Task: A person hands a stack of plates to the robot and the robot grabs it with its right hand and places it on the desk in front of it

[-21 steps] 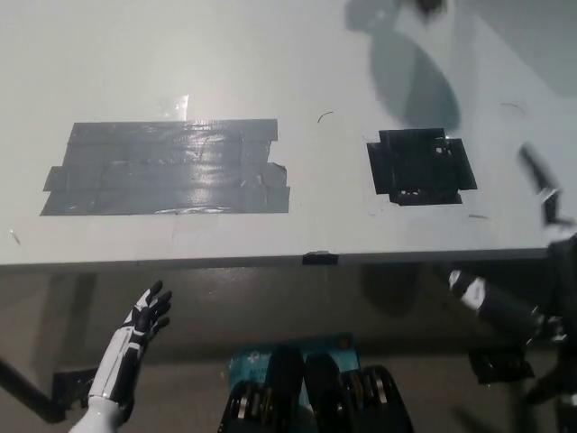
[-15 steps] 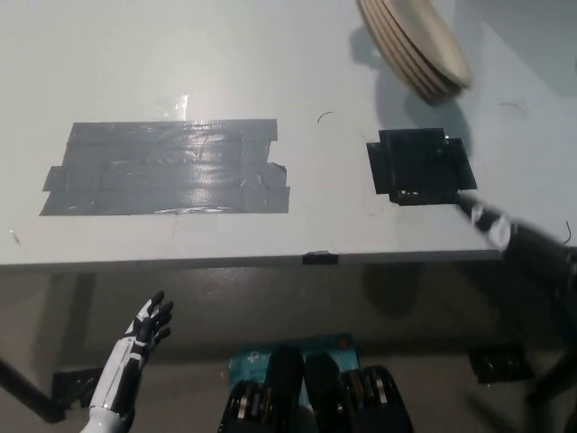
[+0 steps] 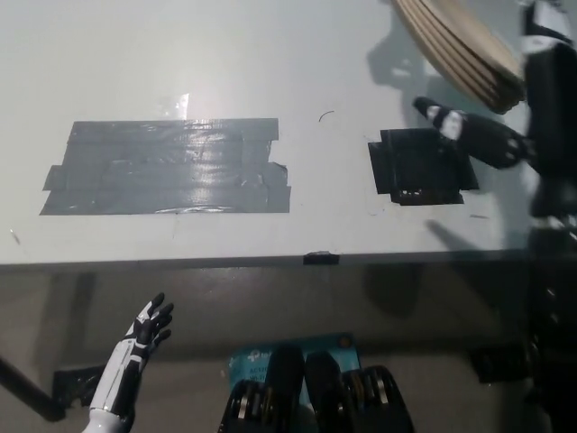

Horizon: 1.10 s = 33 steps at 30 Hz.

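Two hands are in my view. My right hand (image 3: 478,135) is raised over the right part of the tabletop (image 3: 225,63), above the black tape square (image 3: 421,167), with a finger stretched toward the left; it holds nothing, though I cannot tell how far the rest of it is spread. Just above it, at the top right edge, hangs the stack of plates (image 3: 464,50), tilted, several thin beige rims fanned one under another. Hand and stack look close but apart. The stack's shadow falls on the tabletop beside it. My left hand (image 3: 149,329) rests low at the lower left, below the tabletop edge, fingers apart and empty. A grey tape patch (image 3: 167,167) lies on the left.
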Available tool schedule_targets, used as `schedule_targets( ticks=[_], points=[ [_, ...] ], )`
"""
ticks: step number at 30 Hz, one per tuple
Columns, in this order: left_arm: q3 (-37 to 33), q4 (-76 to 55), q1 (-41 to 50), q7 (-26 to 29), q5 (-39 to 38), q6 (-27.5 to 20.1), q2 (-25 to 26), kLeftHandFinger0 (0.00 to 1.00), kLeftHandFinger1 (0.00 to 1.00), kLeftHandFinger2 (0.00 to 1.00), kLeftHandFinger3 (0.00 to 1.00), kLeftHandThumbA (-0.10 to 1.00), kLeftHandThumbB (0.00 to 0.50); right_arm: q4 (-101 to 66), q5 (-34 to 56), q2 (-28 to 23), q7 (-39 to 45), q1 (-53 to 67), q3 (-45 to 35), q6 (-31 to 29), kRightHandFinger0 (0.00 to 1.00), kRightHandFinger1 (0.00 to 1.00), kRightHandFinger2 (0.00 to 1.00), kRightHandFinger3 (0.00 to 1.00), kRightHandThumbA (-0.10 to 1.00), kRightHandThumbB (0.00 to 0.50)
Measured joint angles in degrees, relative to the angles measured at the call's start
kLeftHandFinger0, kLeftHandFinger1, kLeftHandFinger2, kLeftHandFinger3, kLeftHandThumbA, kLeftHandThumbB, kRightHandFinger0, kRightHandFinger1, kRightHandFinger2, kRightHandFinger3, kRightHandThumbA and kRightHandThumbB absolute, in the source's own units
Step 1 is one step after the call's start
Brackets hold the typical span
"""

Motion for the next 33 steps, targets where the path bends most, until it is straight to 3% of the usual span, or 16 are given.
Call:
schedule_targets(
  ticks=[2,14,24,28,29,31,33],
  points=[
    [0.00,0.00,-0.12,0.01,0.03,0.00,0.00,1.00,1.00,1.00,1.00,1.00,0.225,2.54,-0.78,-0.01,0.54,-1.56,1.13,0.90,1.00,1.00,1.00,1.00,1.00,0.420],
    [0.08,-0.07,-1.33,0.01,0.23,0.01,0.01,1.00,1.00,1.00,1.00,1.00,0.225,21.34,-2.29,-1.91,1.00,-10.69,2.97,4.19,1.00,1.00,1.00,1.00,1.00,0.447],
    [0.14,-0.04,-2.25,0.00,0.23,0.00,0.02,1.00,1.00,1.00,1.00,1.00,0.234,29.82,-5.36,-5.44,0.03,-13.97,5.58,5.48,1.00,1.00,1.00,1.00,1.00,0.500],
    [0.14,0.05,-2.53,0.00,0.29,-0.12,0.02,1.00,1.00,1.00,1.00,1.00,0.239,30.12,-7.17,-6.28,0.53,-13.97,8.36,7.04,1.00,1.00,1.00,1.00,0.90,0.500],
    [0.14,0.08,-2.57,0.00,0.33,-0.21,0.02,1.00,1.00,1.00,1.00,1.00,0.236,30.12,-7.58,-6.36,0.76,-13.96,9.13,7.39,1.00,1.00,1.00,1.00,0.78,0.500],
    [0.14,0.09,-2.61,0.00,0.39,-0.38,0.02,1.00,1.00,1.00,1.00,1.00,0.226,30.12,-8.44,-6.38,1.25,-13.96,10.73,8.15,1.00,1.00,1.00,1.00,0.68,0.500],
    [0.14,0.08,-2.64,0.00,0.47,-0.44,0.02,1.00,1.00,1.00,1.00,1.00,0.216,30.10,-9.43,-6.41,2.46,-13.96,12.45,9.08,1.00,1.00,1.00,1.00,0.69,0.500]
  ],
)
